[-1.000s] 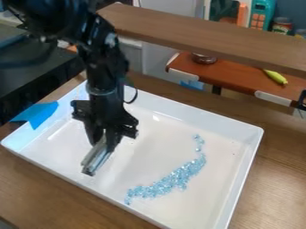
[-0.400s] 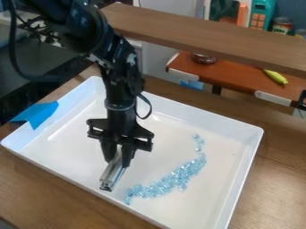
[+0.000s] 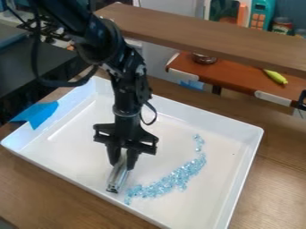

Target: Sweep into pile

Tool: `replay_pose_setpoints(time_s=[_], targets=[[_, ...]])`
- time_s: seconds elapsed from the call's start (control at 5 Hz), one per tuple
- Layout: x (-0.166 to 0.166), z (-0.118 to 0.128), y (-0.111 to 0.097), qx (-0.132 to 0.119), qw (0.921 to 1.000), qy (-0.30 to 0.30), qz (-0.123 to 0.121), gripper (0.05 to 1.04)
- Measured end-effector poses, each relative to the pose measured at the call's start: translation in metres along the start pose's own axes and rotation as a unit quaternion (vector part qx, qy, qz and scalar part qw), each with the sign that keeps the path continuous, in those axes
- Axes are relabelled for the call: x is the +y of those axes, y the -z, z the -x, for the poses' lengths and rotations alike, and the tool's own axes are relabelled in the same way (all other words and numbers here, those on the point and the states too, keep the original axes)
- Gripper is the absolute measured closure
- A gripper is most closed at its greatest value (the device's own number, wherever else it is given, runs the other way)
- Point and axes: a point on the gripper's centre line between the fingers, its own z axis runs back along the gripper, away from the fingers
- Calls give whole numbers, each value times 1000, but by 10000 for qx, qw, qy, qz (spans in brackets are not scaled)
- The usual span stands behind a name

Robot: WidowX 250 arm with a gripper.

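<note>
Your black two-finger pincer pinches the grey metallic sweeping tool; keep its edge low, nudge the pale-blue translucent beads beside it inward.

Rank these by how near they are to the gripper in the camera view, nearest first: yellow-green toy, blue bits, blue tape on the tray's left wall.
1. Blue bits: just right of the gripper, inside the tray.
2. Blue tape: left, over the tray's wall.
3. Yellow-green toy: upper right, beyond the tray.
</note>
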Motion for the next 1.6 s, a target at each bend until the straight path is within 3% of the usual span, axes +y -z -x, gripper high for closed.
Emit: replay_pose_setpoints(time_s=[0.4, 1.0, 1.4, 1.6], targets=[[-6, -1, 3, 46, 10000, -67, -51, 729], [-36, 22, 2, 449, 9989, 83, 54, 728], [-70, 18, -4, 427, 9970, 340, 556, 729], [-85, 10, -4, 409, 9925, 537, 1015, 729]])
